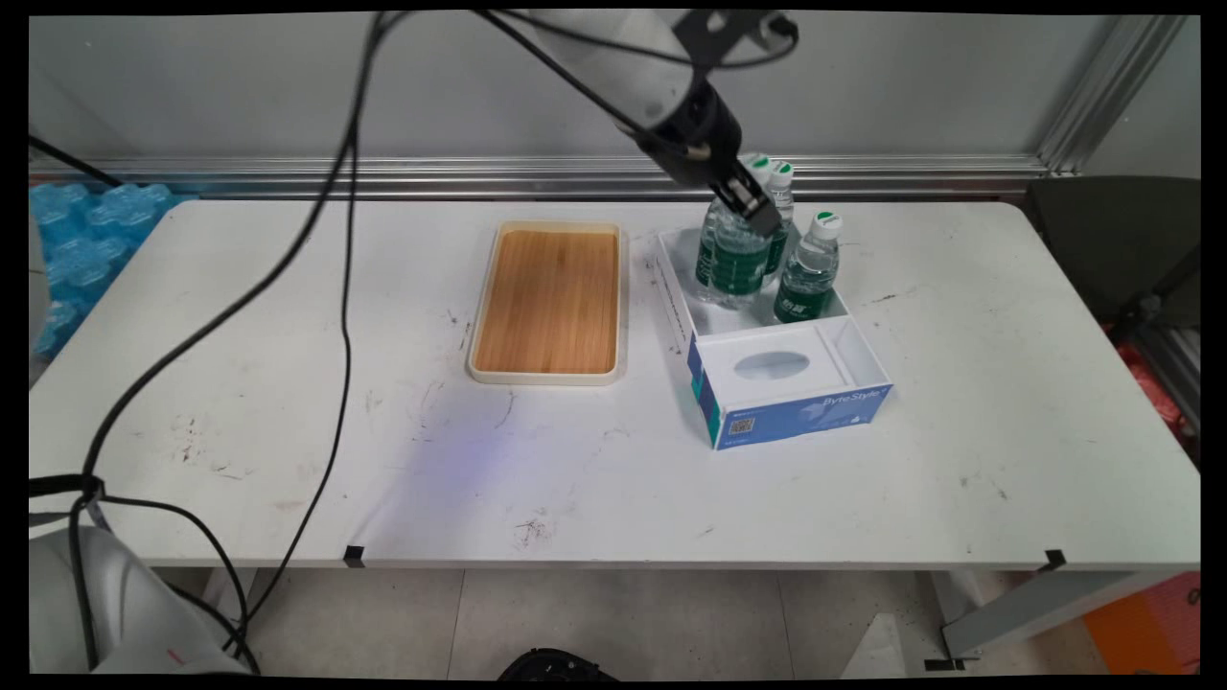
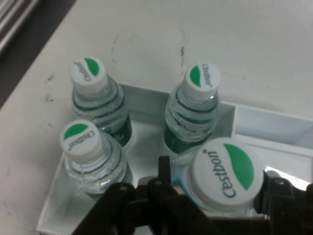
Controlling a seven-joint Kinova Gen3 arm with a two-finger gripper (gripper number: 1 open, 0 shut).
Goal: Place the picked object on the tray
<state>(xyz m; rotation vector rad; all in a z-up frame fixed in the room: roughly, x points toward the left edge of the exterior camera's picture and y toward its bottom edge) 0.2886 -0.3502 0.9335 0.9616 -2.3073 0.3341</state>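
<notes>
The pincer (image 1: pixel 757 206) is pressed on the held bottle (image 1: pixel 736 264), one finger on each side just under its white and green cap (image 2: pixel 225 171). In the hand view this cap looks much nearer than the others, so I judge that the bottle is already raised a little inside the white box (image 1: pixel 671 278), in the compartment directly below the pincer. To handle this well, I think the bottle must stay upright and go straight up until its base is above the box wall. The hold is high on a smooth, soft plastic body, so a tilt or a fast swing can make it slip. Three other bottles are packed close in the same compartment. One (image 2: pixel 203 78) stands just beyond the held one and almost touches it, and two more (image 2: pixel 88 73) (image 2: pixel 80 137) stand to one side. These are what stands in the way, because a sideways push would knock them over. On the near side of the pincer, the box has a closed part with an oval opening (image 1: pixel 772 364) and a blue front. The wooden tray (image 1: pixel 546 302) lies well apart to the side, on the table (image 1: pixel 288 431), with nothing in it. The black cables (image 1: pixel 340 287) hang from the arm and run down to the left of the tray.
</notes>
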